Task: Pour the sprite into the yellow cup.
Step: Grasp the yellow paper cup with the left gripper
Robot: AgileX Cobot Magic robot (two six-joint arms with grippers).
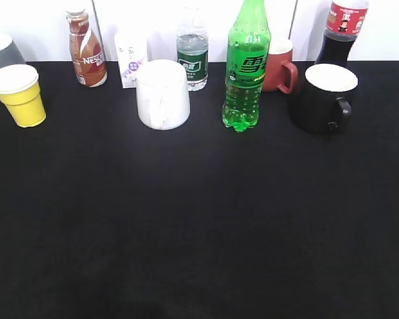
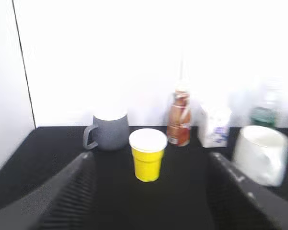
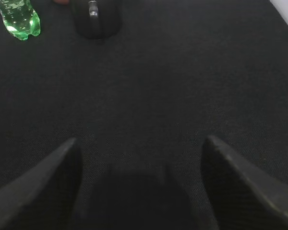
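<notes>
The sprite (image 1: 246, 66), a tall green bottle with a green label, stands upright at the back middle of the black table. Its base shows at the top left of the right wrist view (image 3: 21, 21). The yellow cup (image 1: 21, 96) stands at the far left. In the left wrist view the yellow cup (image 2: 148, 155) sits ahead, between and beyond the fingers. My left gripper (image 2: 149, 158) is open and empty. My right gripper (image 3: 141, 143) is open and empty over bare cloth. Neither arm shows in the exterior view.
A white mug (image 1: 163, 94), water bottle (image 1: 192, 56), Nescafe bottle (image 1: 86, 50) and small carton (image 1: 131, 58) stand along the back. A red mug (image 1: 279, 66), black mug (image 1: 322, 96) and cola bottle (image 1: 342, 30) are at the right. A grey cup (image 2: 108, 129) stands behind the yellow cup.
</notes>
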